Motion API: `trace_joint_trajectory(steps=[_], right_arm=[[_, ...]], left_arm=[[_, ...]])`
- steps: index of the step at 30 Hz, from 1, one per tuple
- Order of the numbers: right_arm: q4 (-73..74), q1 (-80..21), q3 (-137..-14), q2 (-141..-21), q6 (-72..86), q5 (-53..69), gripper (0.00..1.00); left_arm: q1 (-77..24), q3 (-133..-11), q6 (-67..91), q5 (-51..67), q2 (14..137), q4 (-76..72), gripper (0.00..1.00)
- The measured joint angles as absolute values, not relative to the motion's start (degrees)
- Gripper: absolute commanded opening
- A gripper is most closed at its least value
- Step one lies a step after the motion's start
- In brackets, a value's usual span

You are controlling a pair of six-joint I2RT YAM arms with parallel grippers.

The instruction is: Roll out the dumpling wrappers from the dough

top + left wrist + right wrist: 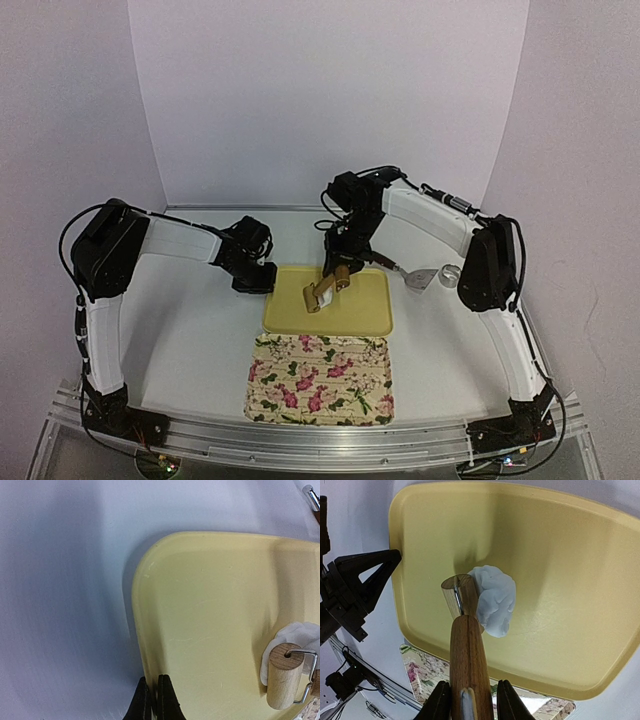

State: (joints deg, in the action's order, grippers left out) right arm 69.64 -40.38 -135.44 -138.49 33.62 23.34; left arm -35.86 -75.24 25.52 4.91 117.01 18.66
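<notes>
- the dough (495,605) lay as one thick, lumpy white mound near the middle of the yellow tray (570,555); no flat round wrapper could be seen anywhere, so the rolling looked barely begun.
- a small wooden roller (460,595) rested against the mound's left side, its drum touching the dough, probably placed there so a push would carry it over the lump and flatten it.
- the right gripper (472,702) pinched the roller's wooden handle between both fingers, far back from the drum; that likely kept the fingers clear of the sticky dough.
- the tray's raised rim kept the dough and roller in one place, and the smooth surface suited rolling.
- the left gripper (154,700) had its fingers closed on the tray's rim near one corner, with the rim between them. it was probably parked there to brace the tray against sliding.
- a floral tray (320,380) sat just in front of the yellow one with nothing on it, likely meant to receive finished wrappers.
</notes>
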Motion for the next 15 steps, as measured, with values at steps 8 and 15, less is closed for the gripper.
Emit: trace_joint_trajectory(steps=[8, 15], right_arm=[[69.2, -40.2, -137.7, -140.2, 34.6, 26.2, 0.00], [66.1, -41.1, -137.9, -140.9, 36.5, 27.7, 0.00]], left_arm=[[-35.8, -74.9, 26.0, 5.2, 116.9, 18.2, 0.00], [-35.8, -74.8, 27.2, 5.6, 116.9, 17.9, 0.00]])
